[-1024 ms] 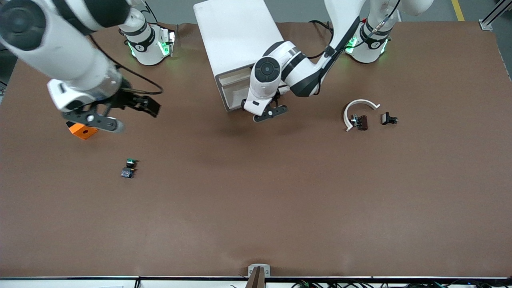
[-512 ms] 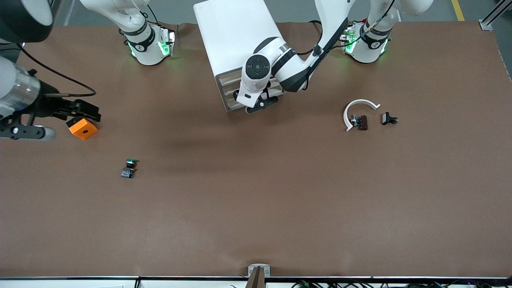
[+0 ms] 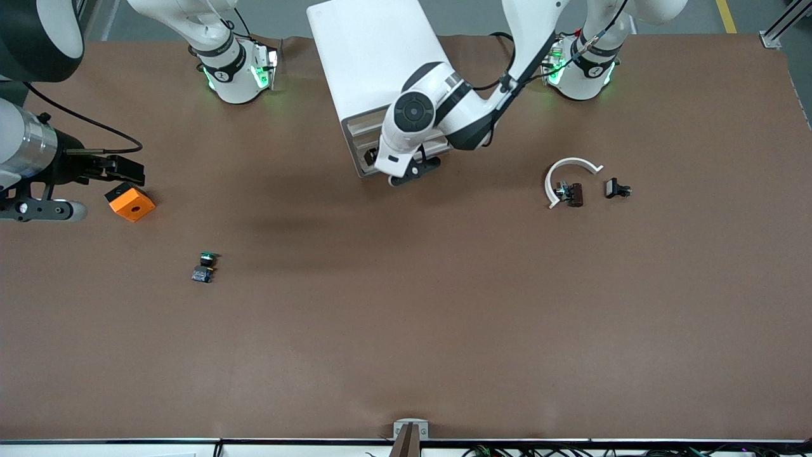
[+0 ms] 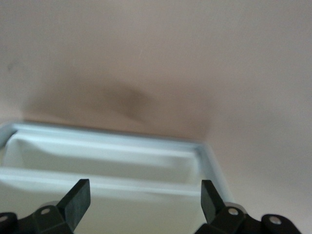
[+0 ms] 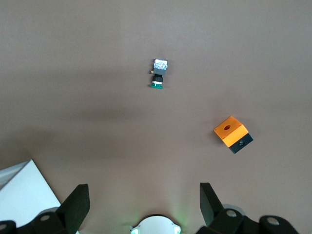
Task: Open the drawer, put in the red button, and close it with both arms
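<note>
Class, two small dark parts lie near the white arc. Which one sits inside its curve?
The brown part: the white arc curves round it. The black part lies outside the curve, toward the left arm's end of the table.

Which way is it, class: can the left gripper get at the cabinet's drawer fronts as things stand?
Probably yes. The left gripper hangs open right in front of the cabinet, with nothing between its fingers and the drawer fronts.

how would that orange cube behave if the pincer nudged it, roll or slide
Probably slide: the orange cube has flat faces and sits flat on the brown table, so rolling looks unlikely. It seems small and rigid, likely light. A push high on a corner might tip it.
</note>
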Tool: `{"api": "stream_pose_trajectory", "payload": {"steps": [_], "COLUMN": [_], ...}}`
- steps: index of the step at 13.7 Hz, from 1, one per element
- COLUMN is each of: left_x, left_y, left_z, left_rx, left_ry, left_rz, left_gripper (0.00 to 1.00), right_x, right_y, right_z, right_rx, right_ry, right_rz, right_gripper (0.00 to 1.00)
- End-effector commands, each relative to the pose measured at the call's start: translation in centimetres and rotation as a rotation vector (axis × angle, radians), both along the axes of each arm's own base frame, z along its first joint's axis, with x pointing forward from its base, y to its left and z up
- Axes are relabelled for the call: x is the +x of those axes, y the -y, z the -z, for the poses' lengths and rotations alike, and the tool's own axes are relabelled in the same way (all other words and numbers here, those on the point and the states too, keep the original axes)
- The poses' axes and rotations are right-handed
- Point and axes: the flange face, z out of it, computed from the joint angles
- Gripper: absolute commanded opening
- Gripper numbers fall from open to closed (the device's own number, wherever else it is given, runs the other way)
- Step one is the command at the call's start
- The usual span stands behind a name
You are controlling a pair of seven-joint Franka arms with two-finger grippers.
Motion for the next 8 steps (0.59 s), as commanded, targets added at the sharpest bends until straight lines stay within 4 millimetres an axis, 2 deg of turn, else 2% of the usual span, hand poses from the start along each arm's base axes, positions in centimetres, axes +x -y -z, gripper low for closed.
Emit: {"api": "stream_pose_trajectory", "payload": {"steps": [1,3,5,6,8], "left_x": [8.2,13.1,16.1,17.7,20.8], "left_y": [-4.6,-9.1,-12.5,-15.0,-21.5], "left_z": [-3.2,-6.0,-8.2,-9.7,-13.7], "left_rx": [-0.026,0.05,0.081,0.082,0.091], "left_ry": [0.081,0.254,0.335,0.354,0.408], "left_rz": [-0.066,-0.018,-0.022,-0.063,-0.119], "left_gripper": [1.0,1.0,1.0,1.0,1.0], "right_x": [-0.1,0.0,-0.1,-0.1,-0.1], "right_y": [2.5,2.9,3.8,3.8,3.7], "right_z": [-0.2,-0.2,-0.1,-0.3,-0.6], "right_rx": [0.007,0.012,0.016,0.016,-0.001], "right_ry": [-0.001,-0.001,-0.004,-0.003,0.001], "right_rz": [-0.015,-0.006,0.011,0.013,0.02], "right_gripper": [1.0,1.0,1.0,1.0,1.0]}}
